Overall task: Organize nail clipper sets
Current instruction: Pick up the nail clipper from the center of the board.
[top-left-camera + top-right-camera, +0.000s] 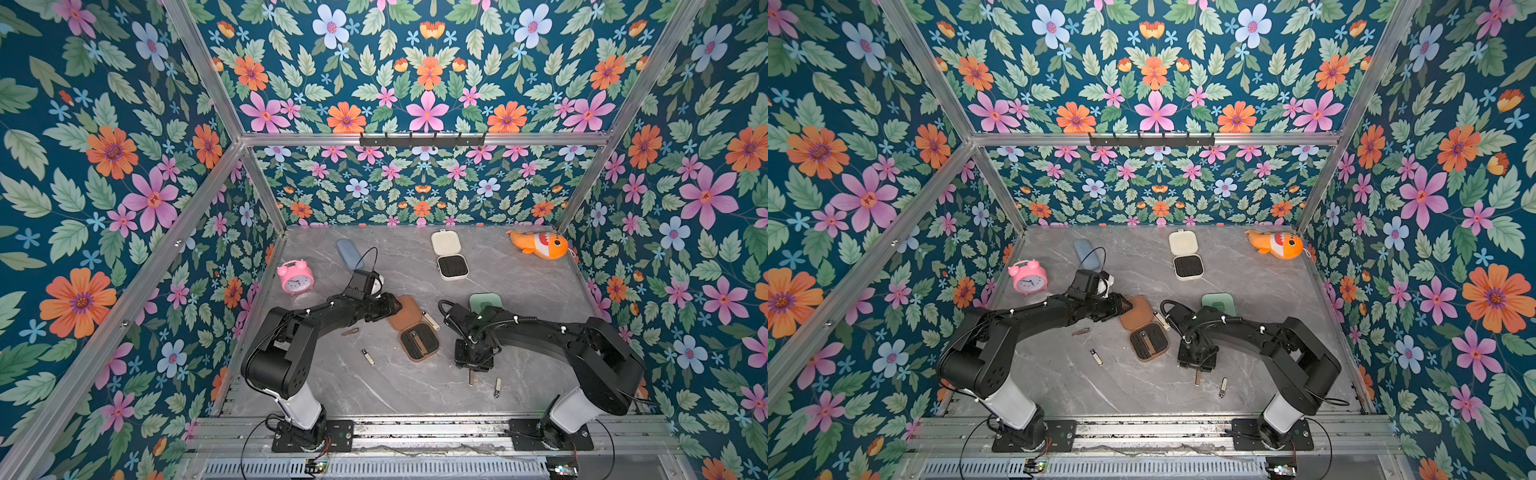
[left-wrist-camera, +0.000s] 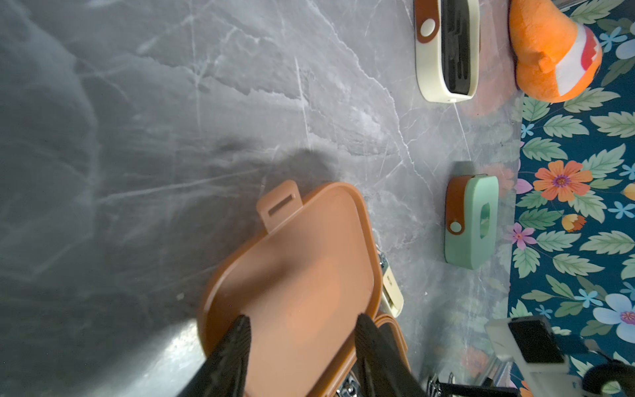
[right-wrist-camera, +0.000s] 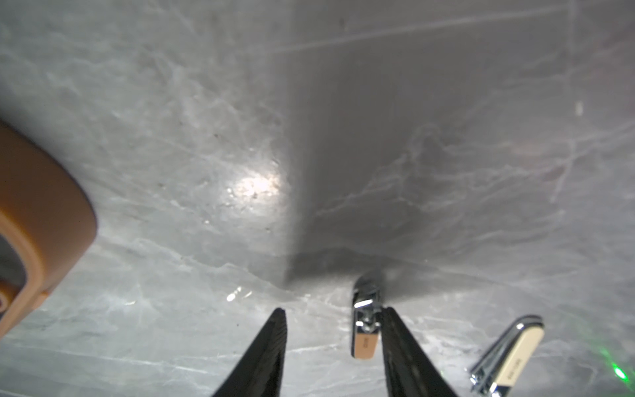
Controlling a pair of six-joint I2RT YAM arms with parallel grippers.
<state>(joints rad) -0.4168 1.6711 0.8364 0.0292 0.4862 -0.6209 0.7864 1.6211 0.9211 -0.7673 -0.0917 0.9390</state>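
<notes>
The brown case lies open mid-table, its lid point(image 1: 409, 312) point(image 2: 302, 261) flat behind its black-insert base point(image 1: 419, 344), which has one clipper in it. My left gripper point(image 1: 392, 307) point(image 2: 302, 319) is open, both fingertips resting on the lid's face. Further back the cream case point(image 1: 448, 253) point(image 2: 446, 51) lies open. The mint green case point(image 1: 484, 300) point(image 2: 474, 220) is closed, partly hidden by my right arm. My right gripper point(image 1: 473, 365) point(image 3: 333, 310) points down, open, with a brown-handled clipper point(image 3: 366, 330) point(image 1: 471, 377) between its jaws, against one finger.
More loose clippers lie about: a beige-handled clipper point(image 3: 512, 357) point(image 1: 497, 387), a slim clipper point(image 1: 368, 356), a dark clipper point(image 1: 350, 331), and a beige clipper point(image 1: 431, 320) beside the brown case. A pink alarm clock point(image 1: 296, 276), blue pouch point(image 1: 349, 253) and orange fish plush point(image 1: 540, 244) stand further back.
</notes>
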